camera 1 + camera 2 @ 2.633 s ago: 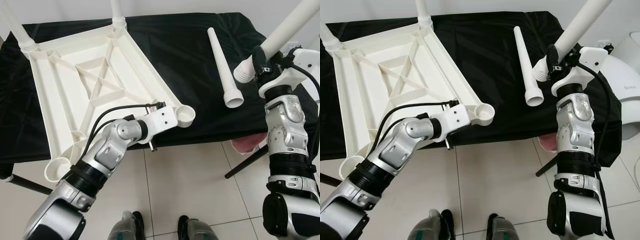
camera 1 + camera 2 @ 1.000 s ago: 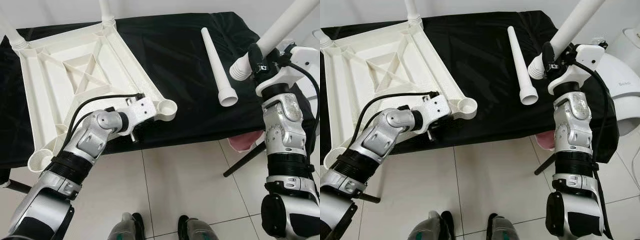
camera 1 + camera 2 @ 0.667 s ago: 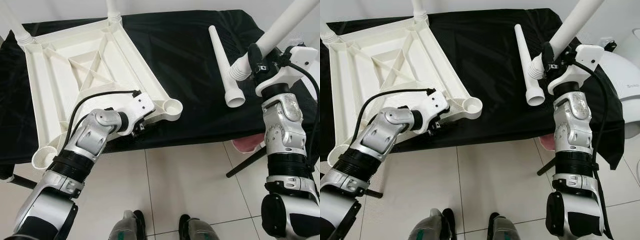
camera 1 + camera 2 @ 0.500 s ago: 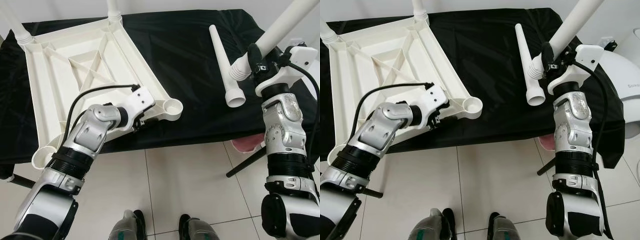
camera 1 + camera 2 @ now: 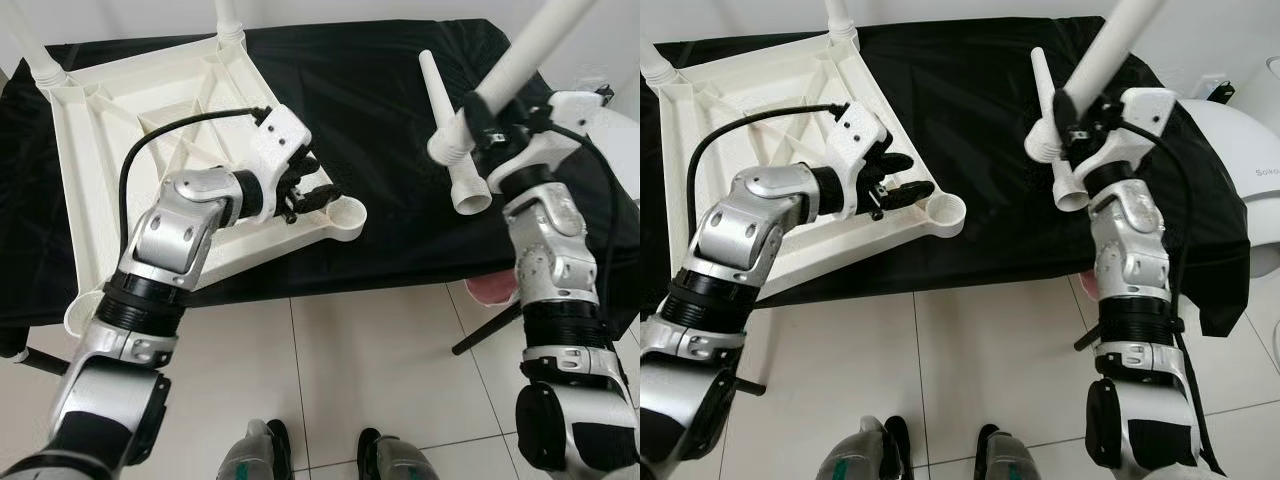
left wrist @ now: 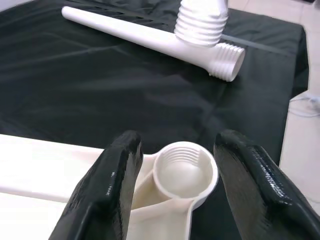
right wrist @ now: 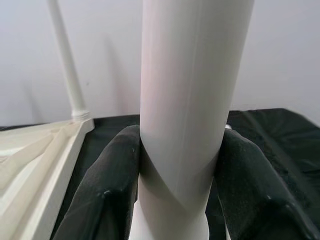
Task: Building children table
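Tabletop upside down on cloth, left of loose leg.

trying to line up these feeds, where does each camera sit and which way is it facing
Left eye, right eye: on the head, looking forward and down at the upturned tabletop on the black cloth; both arms and feet show.
Left wrist: looks along the open left tool at the empty corner socket.
Right wrist: looks along the right tool, shut on the held leg.
Shared: the loose leg shows in head and left wrist views.
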`<state>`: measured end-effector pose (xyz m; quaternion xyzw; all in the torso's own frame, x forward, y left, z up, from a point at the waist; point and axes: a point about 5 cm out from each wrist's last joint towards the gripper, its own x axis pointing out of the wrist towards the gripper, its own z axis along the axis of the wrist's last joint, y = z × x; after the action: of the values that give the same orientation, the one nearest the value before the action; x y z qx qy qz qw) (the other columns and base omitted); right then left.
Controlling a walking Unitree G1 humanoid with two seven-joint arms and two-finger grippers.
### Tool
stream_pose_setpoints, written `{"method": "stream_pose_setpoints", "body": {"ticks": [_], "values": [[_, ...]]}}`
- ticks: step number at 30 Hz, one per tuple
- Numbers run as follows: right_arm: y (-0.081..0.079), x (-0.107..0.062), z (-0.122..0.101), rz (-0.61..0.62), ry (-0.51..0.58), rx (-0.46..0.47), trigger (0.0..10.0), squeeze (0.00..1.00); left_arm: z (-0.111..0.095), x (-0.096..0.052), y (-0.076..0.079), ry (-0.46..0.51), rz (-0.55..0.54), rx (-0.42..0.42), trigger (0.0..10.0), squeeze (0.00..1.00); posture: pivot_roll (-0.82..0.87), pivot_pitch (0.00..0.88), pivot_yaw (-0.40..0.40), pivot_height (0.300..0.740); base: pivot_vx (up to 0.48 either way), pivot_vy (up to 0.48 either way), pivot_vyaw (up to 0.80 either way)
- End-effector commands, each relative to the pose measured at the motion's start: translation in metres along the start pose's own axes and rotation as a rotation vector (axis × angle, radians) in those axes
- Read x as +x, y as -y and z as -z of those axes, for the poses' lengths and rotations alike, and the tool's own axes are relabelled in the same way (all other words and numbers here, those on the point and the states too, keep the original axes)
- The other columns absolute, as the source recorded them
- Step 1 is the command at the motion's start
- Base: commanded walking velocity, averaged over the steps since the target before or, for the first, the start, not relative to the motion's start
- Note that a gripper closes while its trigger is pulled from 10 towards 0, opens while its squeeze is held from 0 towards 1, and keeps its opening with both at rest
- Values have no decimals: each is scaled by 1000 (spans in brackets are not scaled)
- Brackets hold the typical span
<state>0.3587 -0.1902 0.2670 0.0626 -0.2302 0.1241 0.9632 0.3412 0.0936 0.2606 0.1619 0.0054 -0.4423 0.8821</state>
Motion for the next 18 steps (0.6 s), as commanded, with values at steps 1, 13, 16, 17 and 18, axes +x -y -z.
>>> {"method": "stream_pose_setpoints", "body": {"ticks": [1, 13, 16, 17, 18], "values": [[-8, 1, 7, -36, -29, 11, 10000, 0, 4, 0, -7, 8, -91, -60, 10000, 0, -72, 186, -5, 740, 0, 0, 0], [-35, -2, 27, -191, -107, 61, 10000, 0, 20, 1, -6, 33, -229, -232, 10000, 0, -68, 186, -19, 740, 0, 0, 0], [-46, -3, 32, -293, -135, 87, 10000, 0, 21, -2, -4, 50, -253, -242, 10000, 0, -60, 182, -29, 740, 0, 0, 0], [-51, -3, 34, -345, -144, 101, 10000, 0, 20, -5, -3, 62, -273, -235, 10000, 0, -56, 181, -34, 740, 0, 0, 0], [-51, -3, 34, -345, -144, 101, 10000, 0, 20, -5, -3, 62, -273, -235, 10000, 0, -56, 181, -34, 740, 0, 0, 0]]}}
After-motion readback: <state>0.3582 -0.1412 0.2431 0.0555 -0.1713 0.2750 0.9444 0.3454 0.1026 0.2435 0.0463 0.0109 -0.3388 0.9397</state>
